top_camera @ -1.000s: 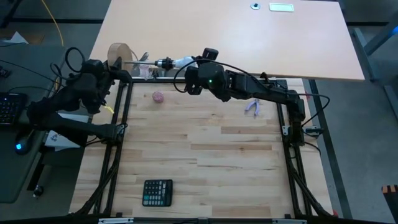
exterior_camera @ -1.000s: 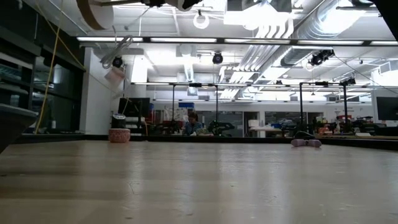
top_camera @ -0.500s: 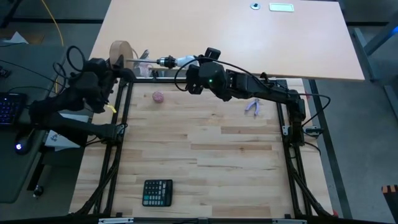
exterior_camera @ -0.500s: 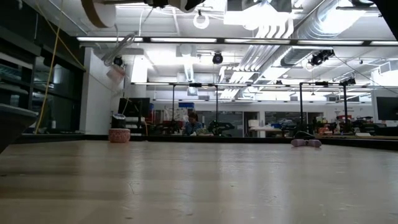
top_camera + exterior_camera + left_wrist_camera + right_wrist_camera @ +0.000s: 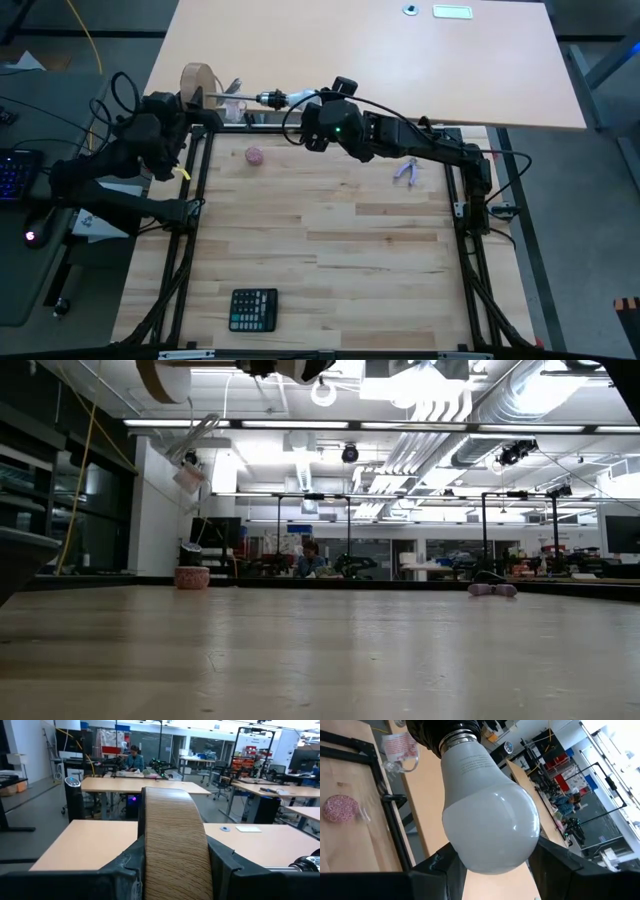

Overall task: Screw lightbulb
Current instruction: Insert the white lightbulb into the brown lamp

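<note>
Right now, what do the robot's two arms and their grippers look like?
Both arms are dark, jointed, with black cables looping along them. The right arm shows a small green light near its wrist. The left gripper and the right gripper have dark, matte fingers.

— Where do your cameras sit?
— One hangs overhead, looking straight down on my table (image 5: 330,250). One sits at tabletop height, facing level into the room.
— And your wrists?
— Both look close along my fingers. My right wrist and overhead views share the pink ball (image 5: 339,806), toward ten o'clock overhead.
</note>
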